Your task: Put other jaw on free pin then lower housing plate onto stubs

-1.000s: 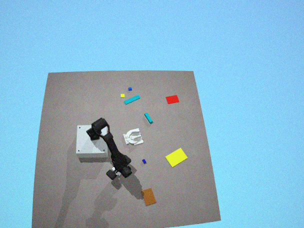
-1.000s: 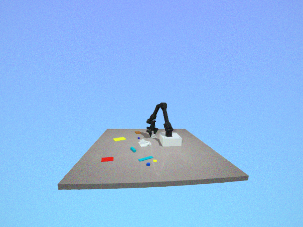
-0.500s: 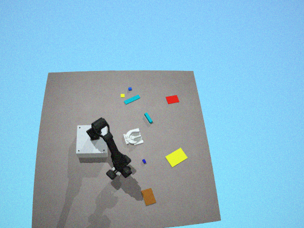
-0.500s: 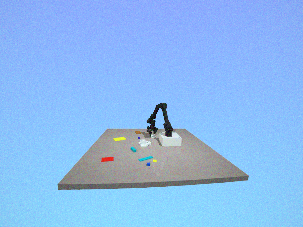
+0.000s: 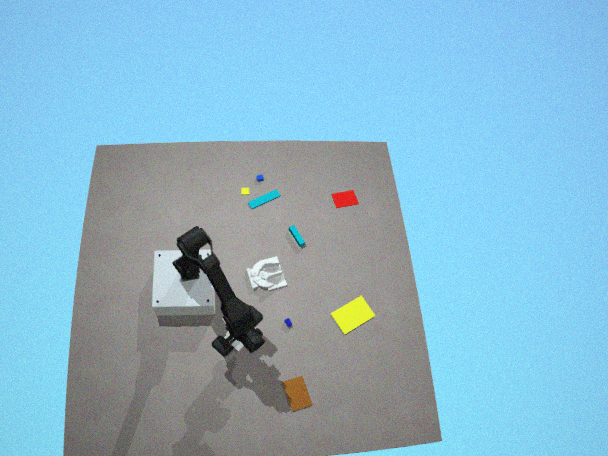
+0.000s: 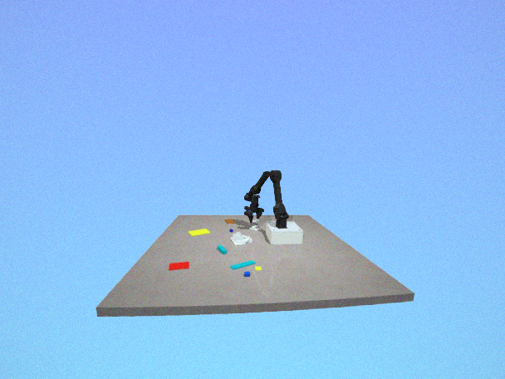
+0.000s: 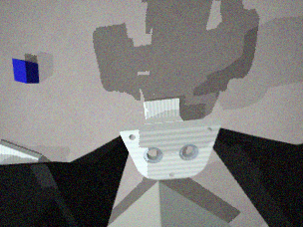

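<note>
The white housing plate (image 5: 237, 345) (image 6: 254, 228) (image 7: 171, 163) has two round holes and a ribbed block along its far edge. My gripper (image 5: 238, 343) (image 6: 255, 219) (image 7: 166, 133) is shut on it, with the black fingers wide apart at its two sides, above the table beyond the robot base. The white gripper base with its two curved jaws (image 5: 267, 274) (image 6: 241, 238) lies on the table, away from the plate. Its edge (image 7: 17, 151) shows at the left of the wrist view. Whether the teeth mesh and how each jaw sits on its pin are too small to tell.
A small blue block (image 5: 288, 322) (image 6: 231, 230) (image 7: 22, 71) lies between the jaw assembly and an orange sheet (image 5: 300, 393). A yellow sheet (image 5: 353, 314) and a cyan bar (image 5: 297, 236) lie nearby. The white robot base (image 5: 170, 290) (image 6: 285, 236) stands close to the arm.
</note>
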